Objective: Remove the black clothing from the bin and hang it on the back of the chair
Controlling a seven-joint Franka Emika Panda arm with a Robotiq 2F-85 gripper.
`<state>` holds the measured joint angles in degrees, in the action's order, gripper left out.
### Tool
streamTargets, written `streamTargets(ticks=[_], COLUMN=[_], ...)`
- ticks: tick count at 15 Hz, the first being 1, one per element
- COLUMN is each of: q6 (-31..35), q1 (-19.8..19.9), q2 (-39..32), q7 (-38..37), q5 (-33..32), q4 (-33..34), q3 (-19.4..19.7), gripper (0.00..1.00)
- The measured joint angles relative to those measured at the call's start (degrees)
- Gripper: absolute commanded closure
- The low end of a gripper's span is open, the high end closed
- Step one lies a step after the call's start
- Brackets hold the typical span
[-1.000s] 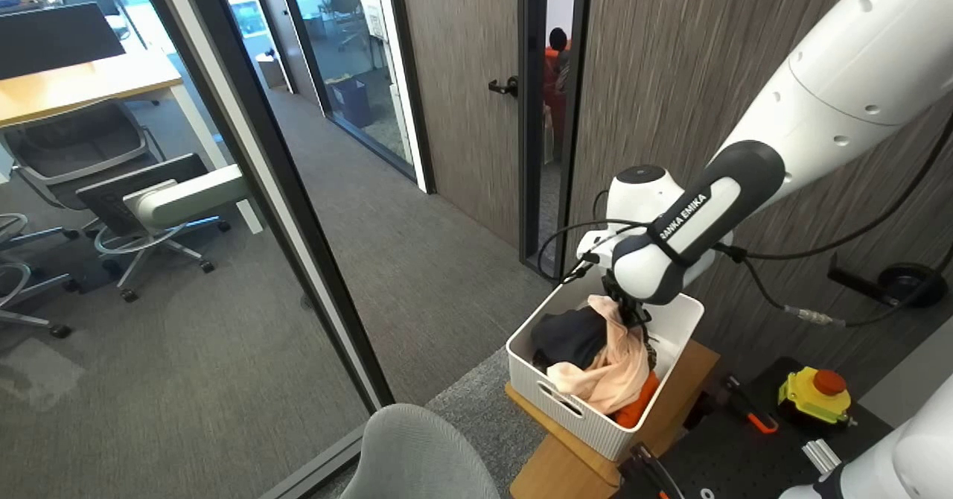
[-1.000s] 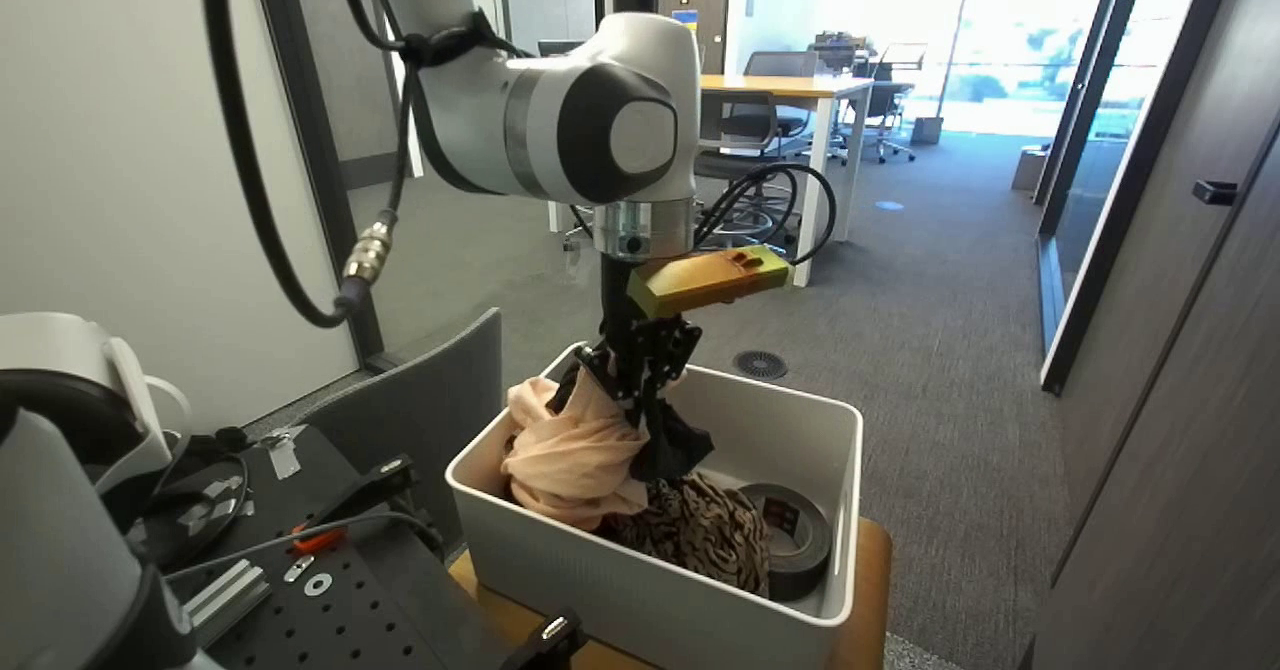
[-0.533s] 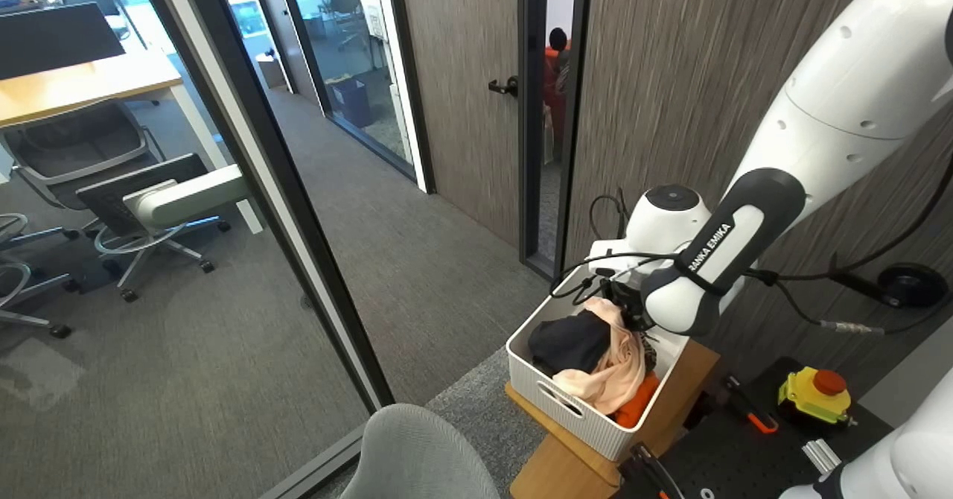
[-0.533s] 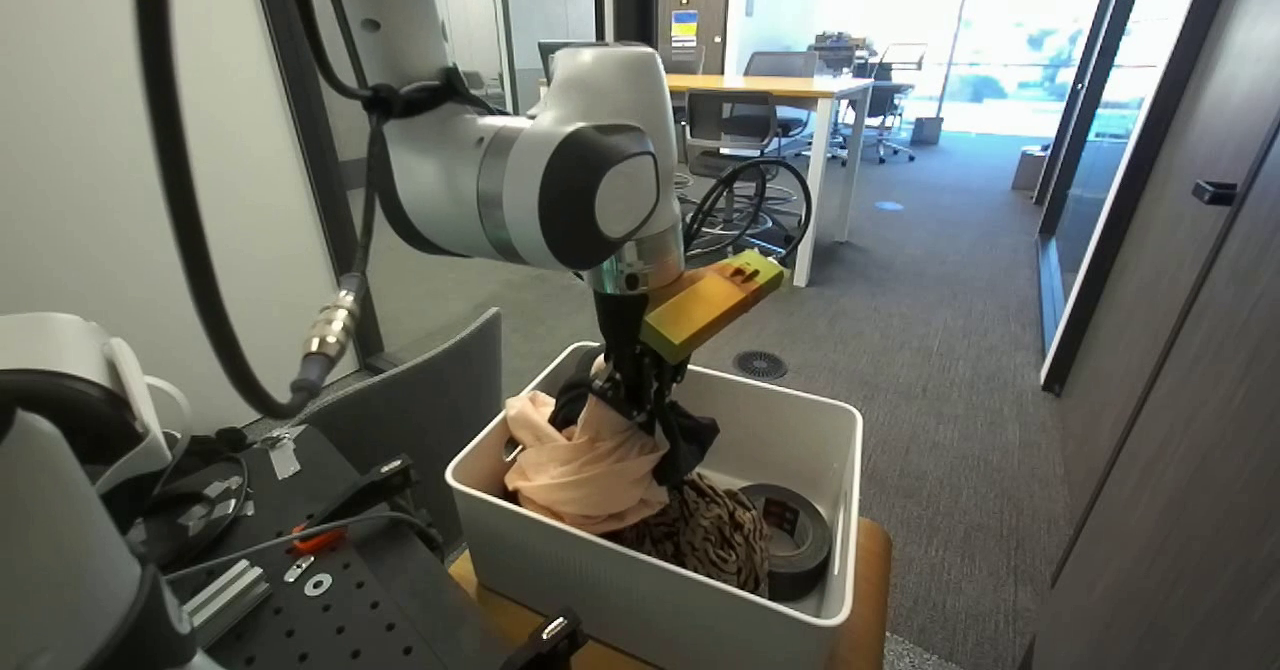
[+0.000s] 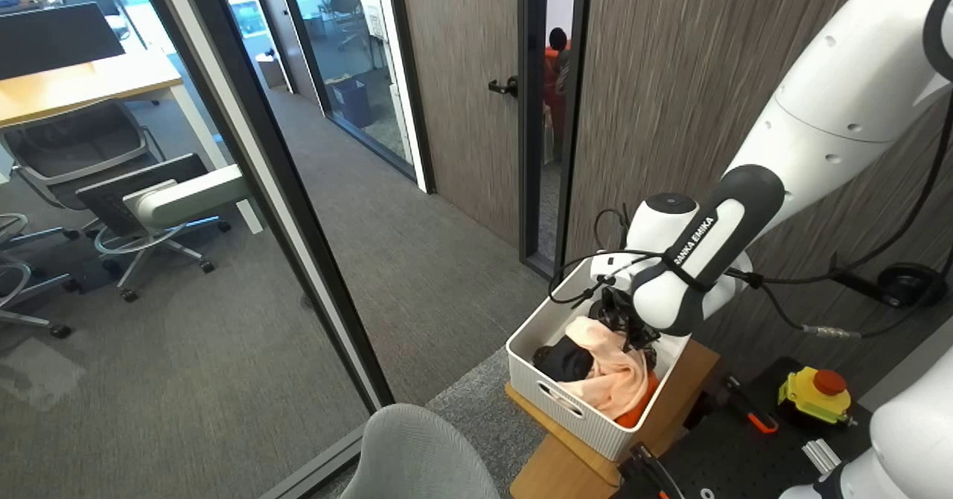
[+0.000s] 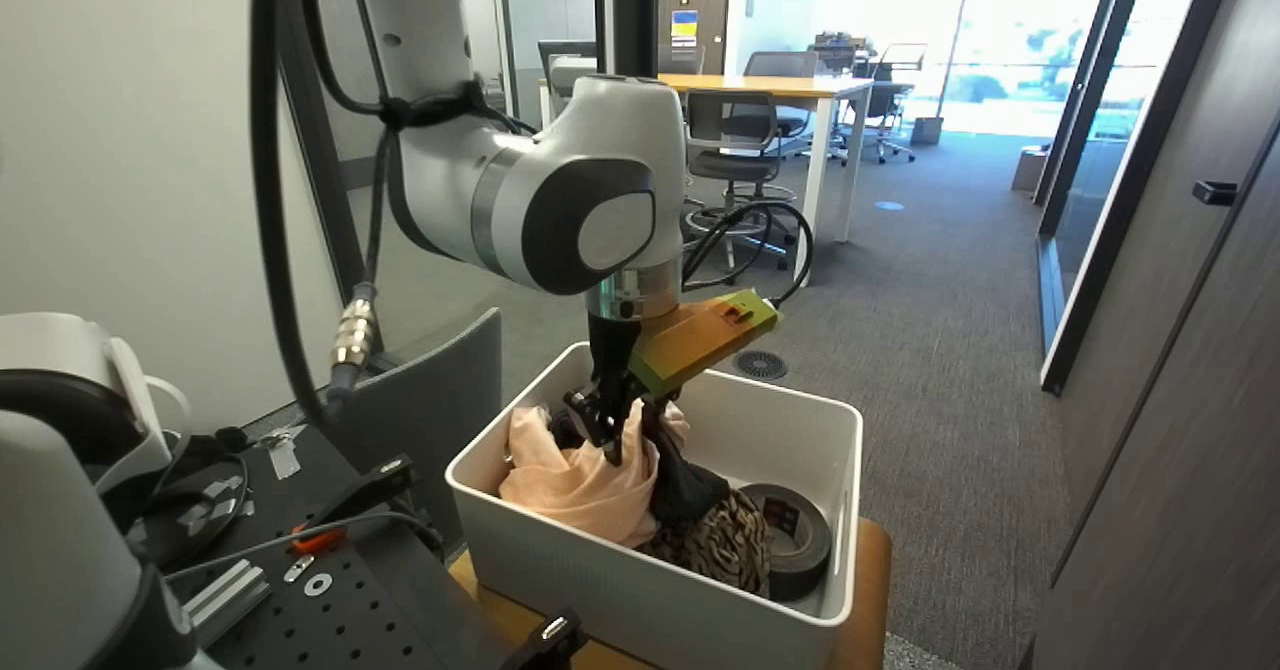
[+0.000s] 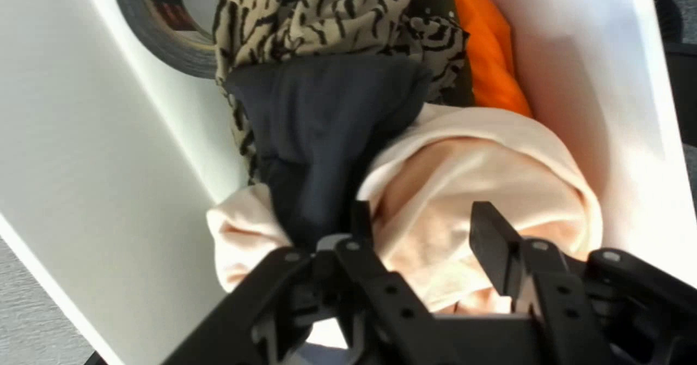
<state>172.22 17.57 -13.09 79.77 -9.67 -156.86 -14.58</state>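
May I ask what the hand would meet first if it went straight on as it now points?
Probably the peach cloth, seen between the jaws of the open hand; depth is unclear, so the two may be in contact.

Arm (image 5: 759, 194) bent downward, its fingers (image 7: 493, 245) standing apart

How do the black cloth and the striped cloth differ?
Color: the black cloth is plain; the striped cloth is tan with dark stripes.
Layering: in the wrist view, the black cloth lies partly over the striped cloth.
Folds: the black cloth shows broad folds; the striped cloth is bunched into finer wrinkles.
Shared: both are rumpled fabric inside the bin.
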Motion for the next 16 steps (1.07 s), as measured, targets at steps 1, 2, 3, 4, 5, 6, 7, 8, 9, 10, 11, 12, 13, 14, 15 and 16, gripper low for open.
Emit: streamTargets(ticks=[1, 2, 3, 4, 5, 6, 7, 8, 9, 10, 11, 12, 13, 14, 15, 16], q6=[-2.6, -5.3, -8.2, -11.2, -14.2, -17.1, -19.6, -21.7, -23.3, -24.5, -25.2, -25.6, -25.6, -25.6, -25.6, -25.7], q1=[1.9, 2.9, 3.0, 2.6, 1.7, 0.4, -1.4, -3.3, -5.2, -7.1, -8.8, -10.4, -11.9, -13.2, -14.5, -15.6], q2=[0.3, 1.0, 2.0, 3.2, 4.6, 6.1, 7.5, 8.7, 9.7, 10.5, 10.8, 10.9, 10.9, 10.7, 10.4, 10.0], q7=[0.6, 1.6, 2.7, 3.6, 3.9, 4.0, 4.0, 4.0, 4.1, 4.7, 5.4, 6.6, 8.2, 9.9, 11.5, 13.1], q5=[2.4, 5.1, 7.9, 10.0, 11.4, 12.1, 12.2, 12.2, 12.2, 12.2, 12.3, 12.8, 13.7, 14.7, 15.8, 17.0], q4=[0.5, 1.2, 2.0, 2.9, 4.0, 5.1, 6.2, 7.3, 8.3, 9.2, 10.1, 10.8, 11.4, 11.8, 12.2, 12.5], q3=[-2.2, -3.4, -3.7, -3.6, -3.0, -2.1, -0.8, 0.4, 1.5, 2.3, 2.9, 3.3, 3.5, 3.6, 3.6, 3.6], gripper=[0.09, 0.03, 0.00, 0.00, 0.00, 0.00, 0.00, 0.00, 0.00, 0.00, 0.00, 0.00, 0.00, 0.00, 0.00, 0.00])
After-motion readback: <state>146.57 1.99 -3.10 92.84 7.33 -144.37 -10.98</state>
